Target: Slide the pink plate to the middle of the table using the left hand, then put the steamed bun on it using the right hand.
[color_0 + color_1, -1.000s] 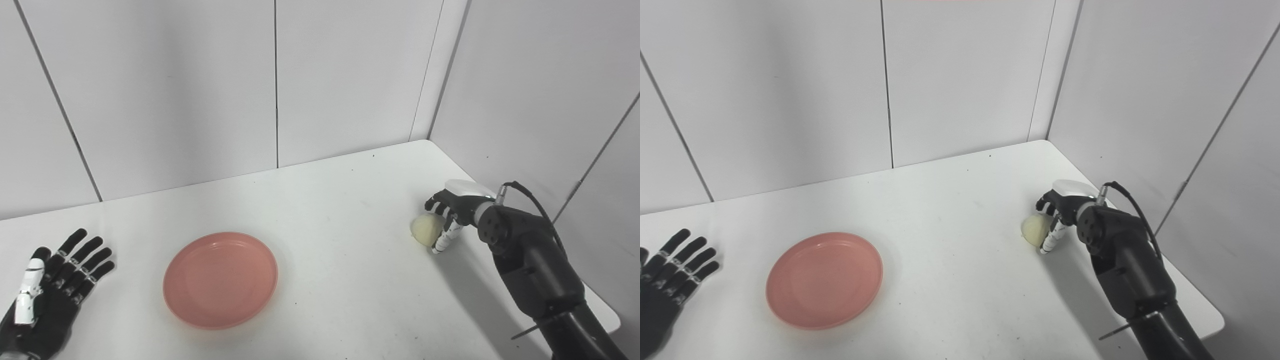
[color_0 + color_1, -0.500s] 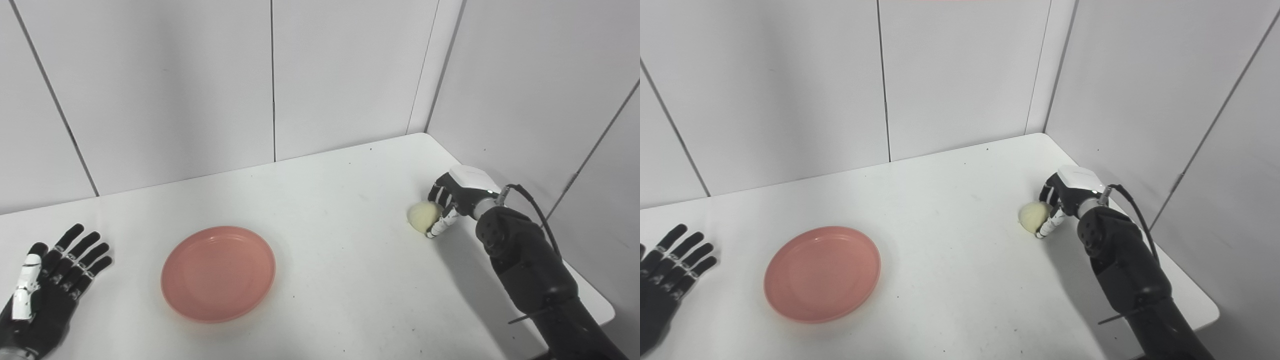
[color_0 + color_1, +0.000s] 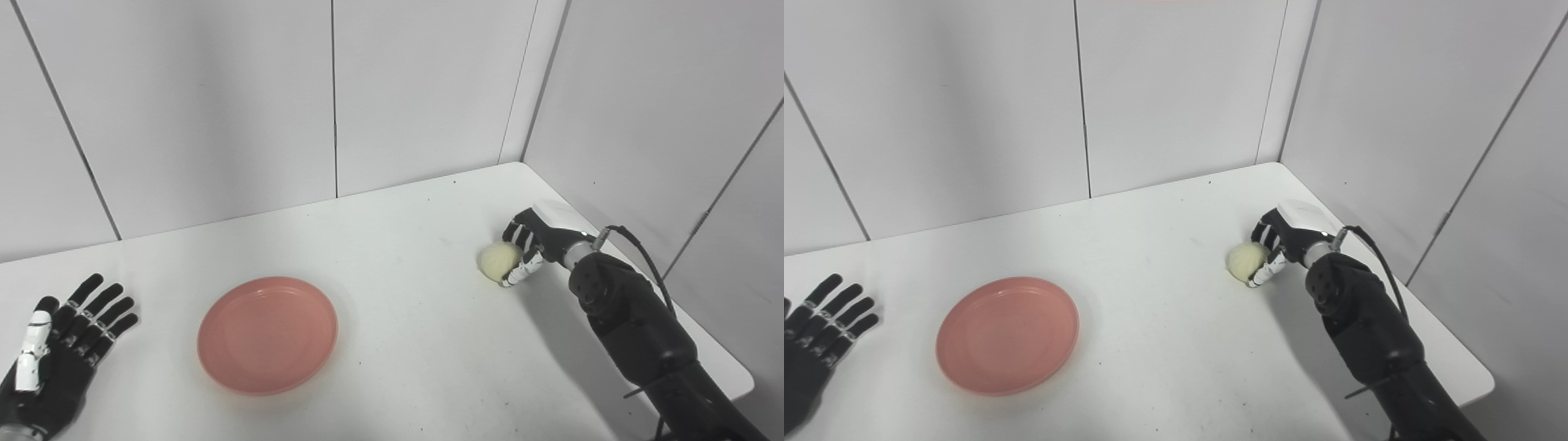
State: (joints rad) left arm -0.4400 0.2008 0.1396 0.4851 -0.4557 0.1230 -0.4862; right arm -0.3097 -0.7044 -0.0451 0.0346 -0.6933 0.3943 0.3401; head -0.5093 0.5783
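Note:
The pink plate (image 3: pixel 267 334) lies flat and bare on the white table (image 3: pixel 398 343), left of centre. A pale round steamed bun (image 3: pixel 497 260) is at the right, held in my right hand (image 3: pixel 528 246), whose fingers wrap its right side; it sits a little above the table surface. My left hand (image 3: pixel 58 355) rests open with fingers spread at the table's front left, well apart from the plate.
White wall panels stand behind the table and along its right side. The table's right edge and corner (image 3: pixel 738 383) run close under my right forearm (image 3: pixel 637 331).
My right hand has carried the bun leftward, toward the plate. The plate and my left hand have stayed put; the camera shifted slightly early on.

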